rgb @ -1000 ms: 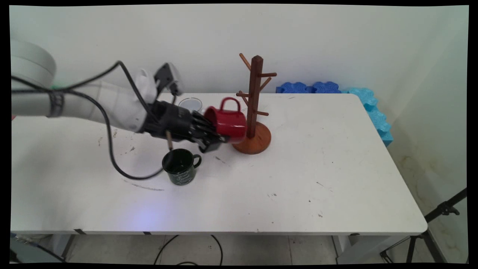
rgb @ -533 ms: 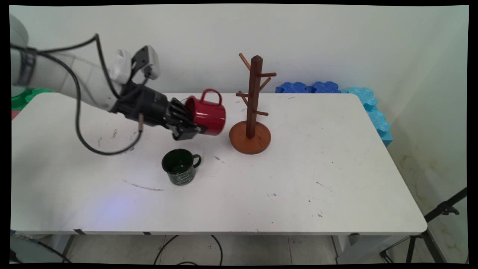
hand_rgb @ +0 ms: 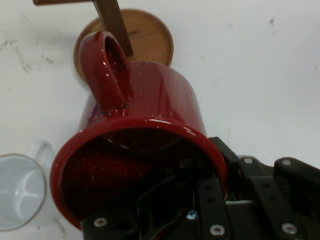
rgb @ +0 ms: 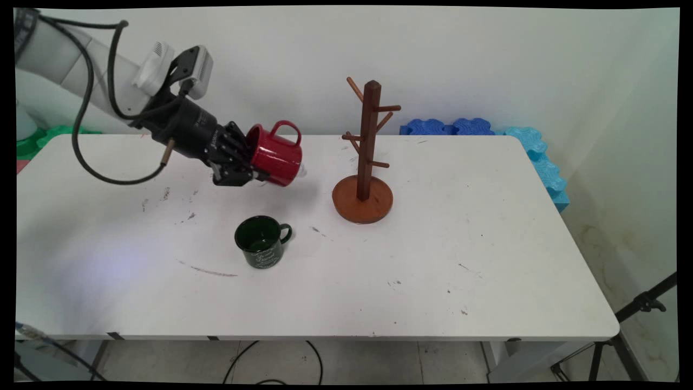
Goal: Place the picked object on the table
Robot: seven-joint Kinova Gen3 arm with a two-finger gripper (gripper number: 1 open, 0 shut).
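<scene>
One glossy red enamel mug (rgb: pixel 274 154) hangs above the white bench (rgb: pixel 487 244), clamped by the black two-finger gripper (rgb: pixel 254 169), which grips its rim with one finger inside the mouth and one outside. The mug lies tipped on its side, its mouth toward the arm and its loop handle on top. In the hand view its base points toward the round foot of the dark wooden mug tree with slanted pegs (rgb: pixel 367 157), which stands upright well to the right of the mug. A dark green enamel mug (rgb: pixel 261 241) sits upright on the bench nearer the camera, below the gripper. A white enamel mug (hand_rgb: pixel 21 189) stands on the bench beside the red mug, seen at the hand view's lower left.
</scene>
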